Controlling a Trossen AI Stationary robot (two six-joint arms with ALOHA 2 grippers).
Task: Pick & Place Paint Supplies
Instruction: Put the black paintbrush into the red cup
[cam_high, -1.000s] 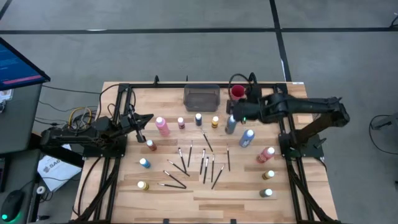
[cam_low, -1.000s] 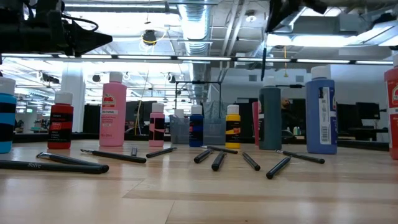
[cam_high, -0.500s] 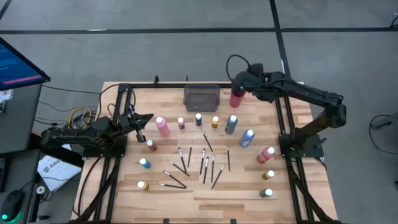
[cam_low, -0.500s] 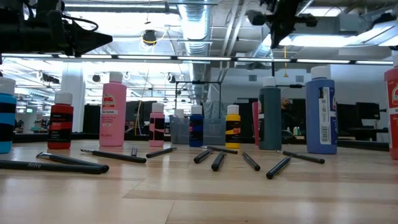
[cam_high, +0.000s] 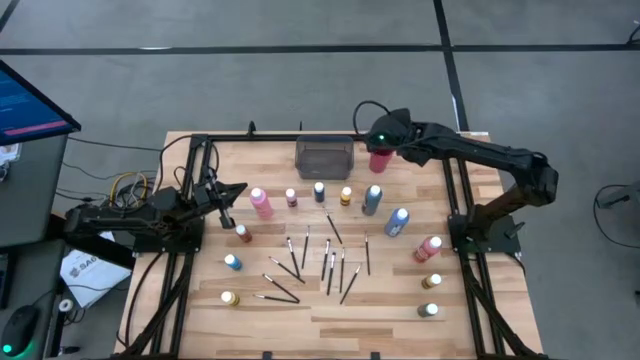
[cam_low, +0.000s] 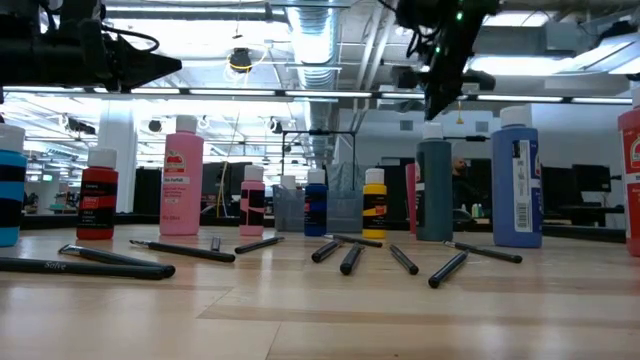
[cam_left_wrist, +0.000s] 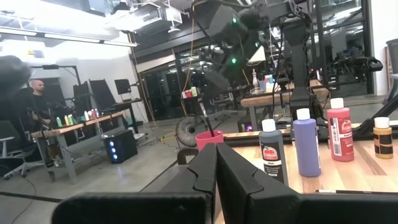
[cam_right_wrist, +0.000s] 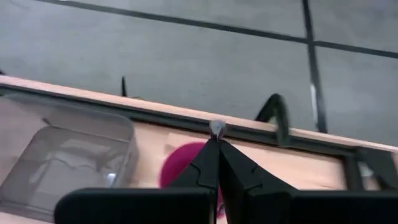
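The tray (cam_high: 324, 157) sat at the table's (cam_high: 200, 300) 12 o'clock edge. The cup (cam_high: 380, 159) stood just beside it, at the tray's 3 o'clock. The right gripper (cam_high: 376, 135) hung over the cup, pinched on a brush (cam_left_wrist: 205, 118) standing in it. A row of paint bottles (cam_high: 318, 192) ran at the tray's 6 o'clock. The brushes (cam_high: 328, 262) lay scattered in the middle. More bottles (cam_high: 429, 282) stood toward 4 o'clock. The left gripper (cam_high: 228, 213) waited at 9 o'clock, pinched tight.
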